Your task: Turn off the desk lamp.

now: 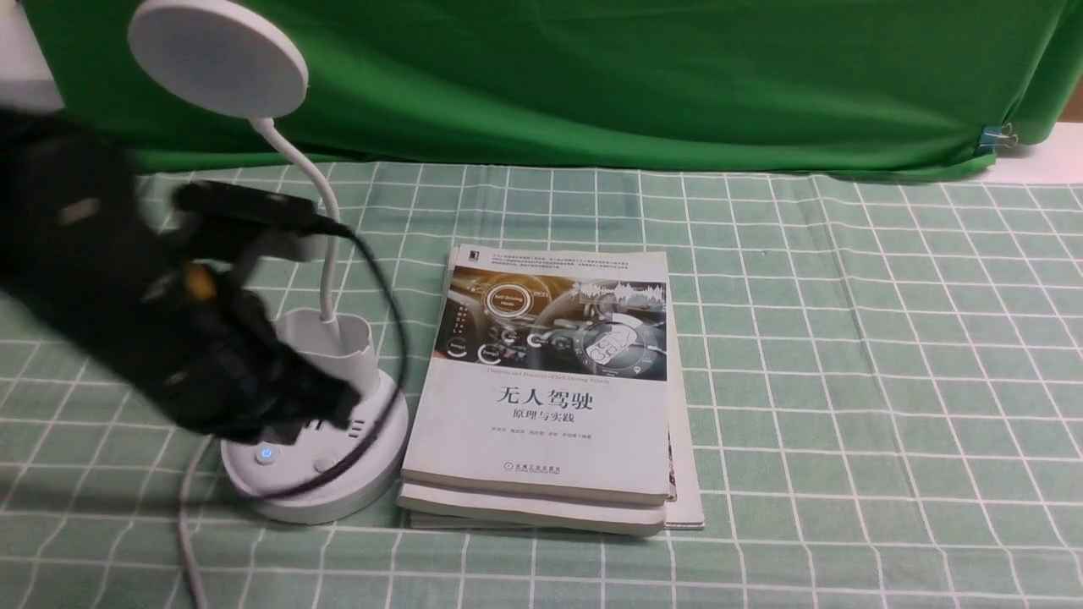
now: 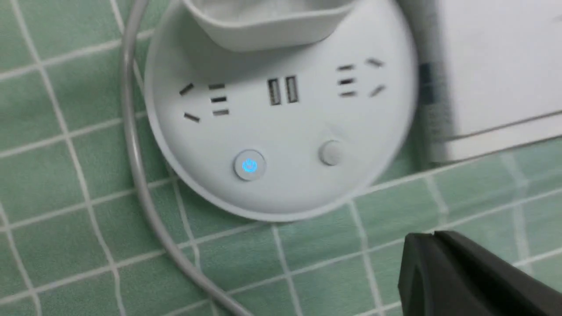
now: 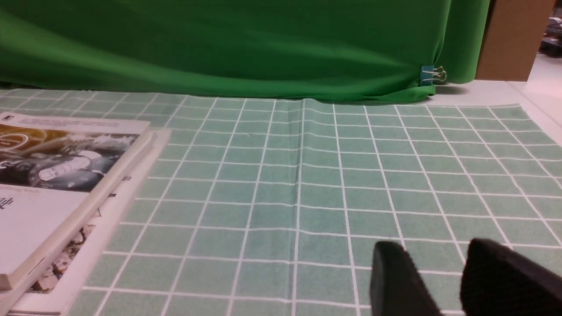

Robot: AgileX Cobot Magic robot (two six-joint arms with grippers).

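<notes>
The white desk lamp stands at the left of the table, with its round disc head (image 1: 218, 55) on a thin gooseneck (image 1: 326, 228) and a cup holder (image 1: 338, 347) on the round base (image 1: 326, 495). In the left wrist view the base (image 2: 281, 127) shows sockets, a blue-lit power button (image 2: 249, 166) and a plain round button (image 2: 330, 152). My left gripper (image 2: 432, 237) is shut and empty, its tip over the cloth just off the base's rim. From the front the left gripper (image 1: 338, 406) hangs above the base. My right gripper (image 3: 432, 252) is open over bare cloth.
A stack of books (image 1: 550, 381) lies right beside the lamp base. The lamp's white cable (image 2: 131, 131) curves around the base and runs off toward the table's front edge. A green curtain (image 1: 592, 76) closes the back. The checked cloth (image 1: 846, 381) covers the table.
</notes>
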